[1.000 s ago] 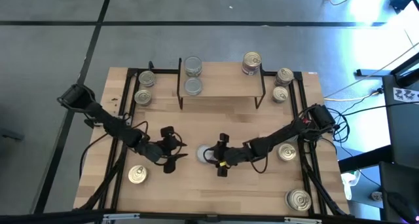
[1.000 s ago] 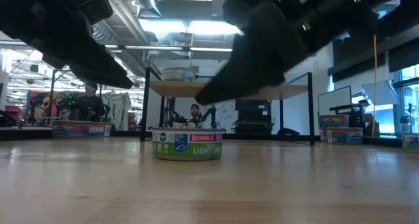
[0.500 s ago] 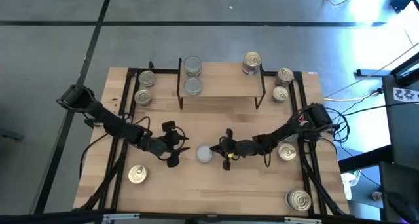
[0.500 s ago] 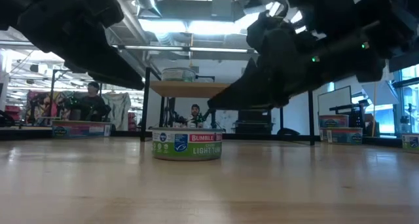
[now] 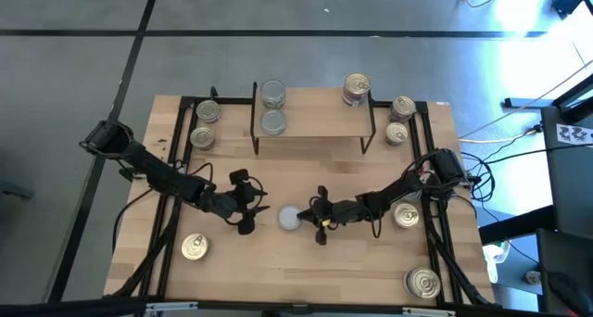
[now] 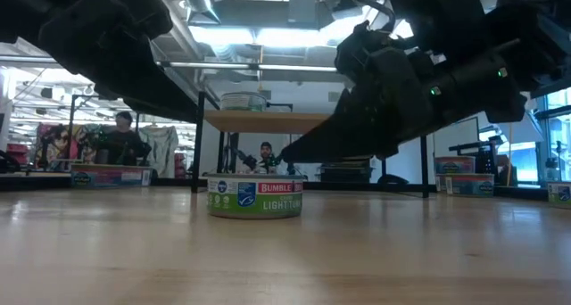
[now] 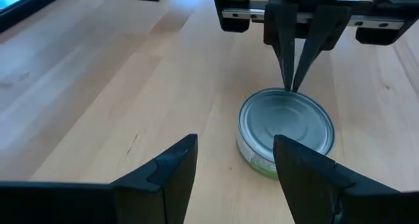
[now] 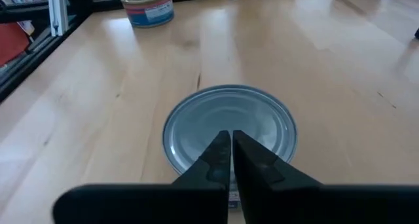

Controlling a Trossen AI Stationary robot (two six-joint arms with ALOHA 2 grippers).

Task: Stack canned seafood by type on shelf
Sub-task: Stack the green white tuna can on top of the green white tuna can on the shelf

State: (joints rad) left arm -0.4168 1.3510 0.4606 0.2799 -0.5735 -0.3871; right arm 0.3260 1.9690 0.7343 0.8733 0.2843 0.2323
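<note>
We see a short round silver-lidded tin with a green and white label (image 5: 290,218) lying flat on the light-wood table (image 5: 371,271), a little toward six o'clock from the table's centre. The right hand (image 5: 317,221) sits at the tin's three o'clock side with its fingers pinched together, holding nothing; the tips (image 7: 292,67) hang just over the lid's rim. The left hand (image 5: 252,214) waits at the tin's nine o'clock side, fingers (image 7: 173,168) moderately parted and empty.

Toward twelve o'clock stands the low light-wood shelf on thin black legs (image 5: 310,122). On it, two silver-lidded tins (image 5: 272,108) sit at its nine o'clock end and a gold-lidded stack (image 5: 356,88) at its three o'clock end. More gold-lidded tins rest on the table: two (image 5: 204,124) off the shelf's nine o'clock side, two (image 5: 399,120) off its three o'clock side, one (image 5: 194,248) near seven o'clock, one (image 5: 422,283) near five o'clock, and one (image 5: 406,215) beside the right arm.
</note>
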